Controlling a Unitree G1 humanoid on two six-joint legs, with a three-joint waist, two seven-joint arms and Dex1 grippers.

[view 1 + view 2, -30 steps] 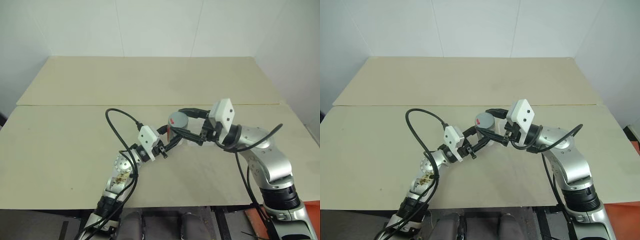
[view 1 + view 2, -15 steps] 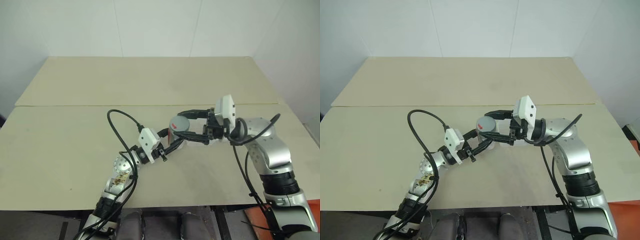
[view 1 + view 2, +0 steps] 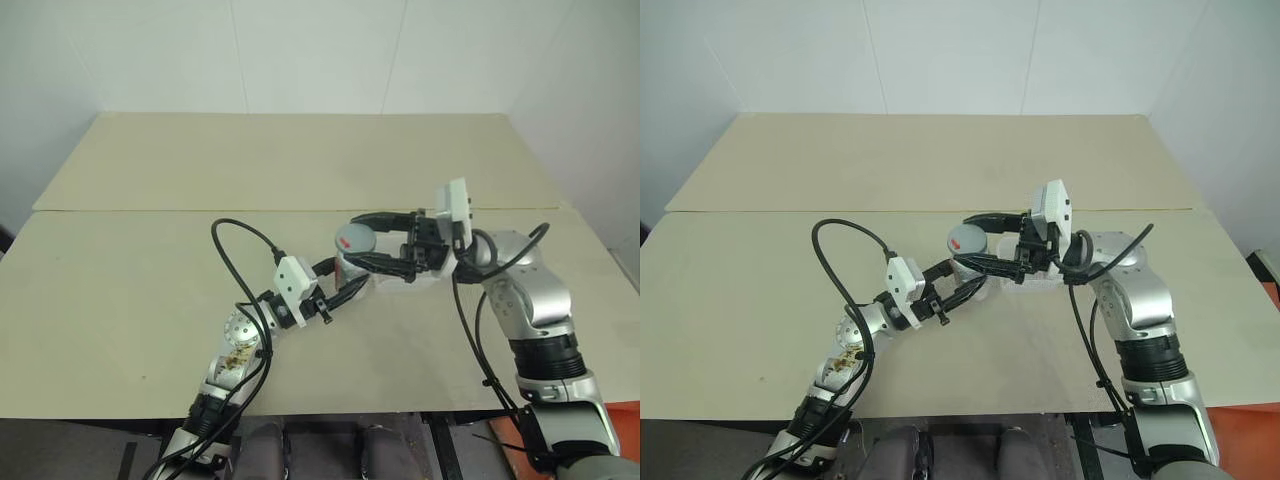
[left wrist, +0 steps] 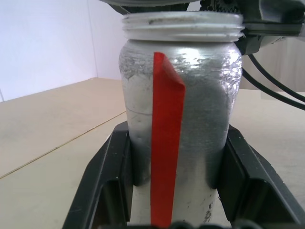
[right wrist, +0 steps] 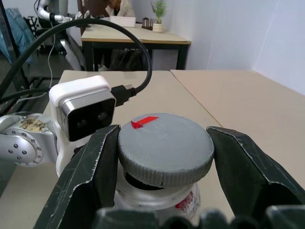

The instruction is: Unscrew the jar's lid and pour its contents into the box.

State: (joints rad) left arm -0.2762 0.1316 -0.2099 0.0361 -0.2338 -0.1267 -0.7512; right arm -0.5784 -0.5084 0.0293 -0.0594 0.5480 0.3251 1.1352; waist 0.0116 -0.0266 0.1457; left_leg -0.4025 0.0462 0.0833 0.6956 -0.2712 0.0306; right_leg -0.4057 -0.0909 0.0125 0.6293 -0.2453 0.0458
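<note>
While the left gripper (image 3: 345,284) jaws clamp the jar (image 4: 177,114) upright above the desk (image 3: 150,260), the right gripper (image 5: 162,157) jaws pinch the lid (image 5: 165,148), evidently so that only the lid turns.

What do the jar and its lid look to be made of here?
The jar looks like clear plastic or glass coated in silvery, brushed-looking paint or foil; its bare threaded neck is pale and translucent, and a red tape strip runs down its side. The lid looks like matte grey plastic, with a ribbed edge and a small red mark on top.
</note>
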